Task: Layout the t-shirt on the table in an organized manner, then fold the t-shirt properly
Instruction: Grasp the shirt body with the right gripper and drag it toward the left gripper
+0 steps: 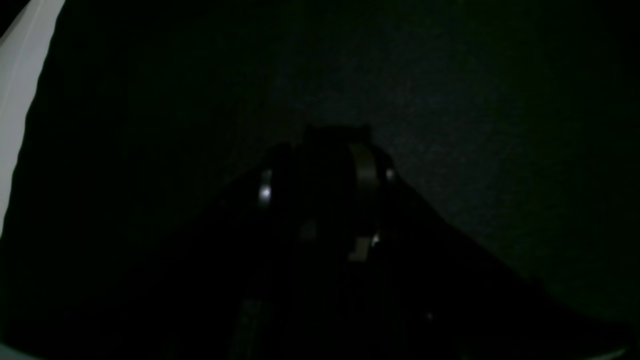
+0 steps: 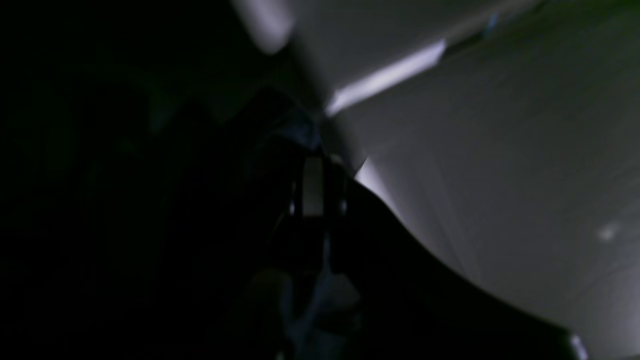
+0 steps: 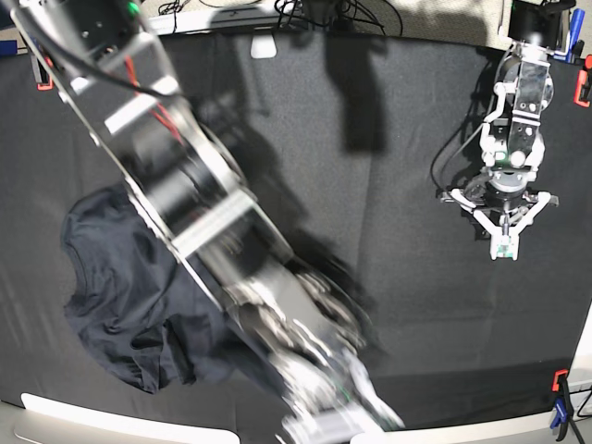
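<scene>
The dark charcoal t-shirt (image 3: 120,296) lies crumpled at the left of the black-clothed table (image 3: 398,166). Its lower right part runs under my right arm. That arm sweeps, blurred, from the top left down to the front edge, where my right gripper (image 3: 338,407) sits. In the right wrist view this gripper (image 2: 317,180) has its fingers together. Whether cloth is pinched is too dark to tell. My left gripper (image 3: 504,242) hovers over bare cloth at the right, far from the shirt. In the left wrist view it (image 1: 320,170) stands partly open with nothing seen between the fingers.
Red clamps (image 3: 43,74) (image 3: 581,88) hold the cloth at the back corners. A red and blue clamp (image 3: 560,398) is at the front right. A pale rim (image 3: 102,416) runs along the front edge. Cables (image 3: 324,14) lie behind the table.
</scene>
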`<state>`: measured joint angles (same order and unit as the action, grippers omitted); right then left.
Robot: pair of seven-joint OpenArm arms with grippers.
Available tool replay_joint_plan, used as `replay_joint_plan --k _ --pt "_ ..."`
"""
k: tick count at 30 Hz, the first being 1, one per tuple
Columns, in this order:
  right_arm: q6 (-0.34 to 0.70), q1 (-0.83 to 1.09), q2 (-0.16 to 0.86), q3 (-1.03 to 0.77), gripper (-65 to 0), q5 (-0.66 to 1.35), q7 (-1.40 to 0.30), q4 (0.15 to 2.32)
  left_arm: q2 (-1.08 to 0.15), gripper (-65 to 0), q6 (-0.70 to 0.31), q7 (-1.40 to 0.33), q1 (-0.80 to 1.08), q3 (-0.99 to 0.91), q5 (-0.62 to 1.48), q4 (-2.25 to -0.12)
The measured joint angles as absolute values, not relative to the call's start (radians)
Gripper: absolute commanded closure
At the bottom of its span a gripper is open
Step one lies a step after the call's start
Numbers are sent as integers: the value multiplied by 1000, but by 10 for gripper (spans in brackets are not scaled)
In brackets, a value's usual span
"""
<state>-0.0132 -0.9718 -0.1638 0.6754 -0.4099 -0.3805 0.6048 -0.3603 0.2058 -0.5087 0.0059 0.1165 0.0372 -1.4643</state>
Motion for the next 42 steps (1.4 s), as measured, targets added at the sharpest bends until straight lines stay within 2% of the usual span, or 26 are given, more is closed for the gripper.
replay_joint_plan --k 6,8,12,14,18,21,26,34,38,42 --pt "-51 -1037 -149 580 0 -392 -385 612 -360 -158 206 -524 14 117 38 -1464" --pt "-48 -1033 -147 538 -17 -309 -381 612 -361 -158 206 -524 14 117 37 -1464" --pt "70 -1023 -153 443 -232 -242 -373 611 -362 -158 206 -524 15 117 38 -1464" --pt "133 -1023 -152 395 -287 -237 -367 610 -363 -158 206 -525 16 117 38 -1464" --pt "203 -1025 -152 317 -289 -242 -355 610 -361 -158 206 -524 16 117 38 -1464" --pt "215 -1025 -152 301 -288 -197 -360 610 -361 -158 206 -524 17 117 37 -1464" --pt "326 -1018 -149 383 -286 -122 -551 634 -361 -158 206 -524 17 117 37 -1464" --pt "330 -850 -150 653 -286 -86 -803 862 -361 -158 206 -524 17 117 38 -1464" --pt "331 -749 -143 694 -286 -83 -908 1028 -361 -158 206 -524 17 117 38 -1464" --pt "331 -666 -78 697 -286 -83 -990 1146 -361 -158 206 -524 17 117 38 -1464"
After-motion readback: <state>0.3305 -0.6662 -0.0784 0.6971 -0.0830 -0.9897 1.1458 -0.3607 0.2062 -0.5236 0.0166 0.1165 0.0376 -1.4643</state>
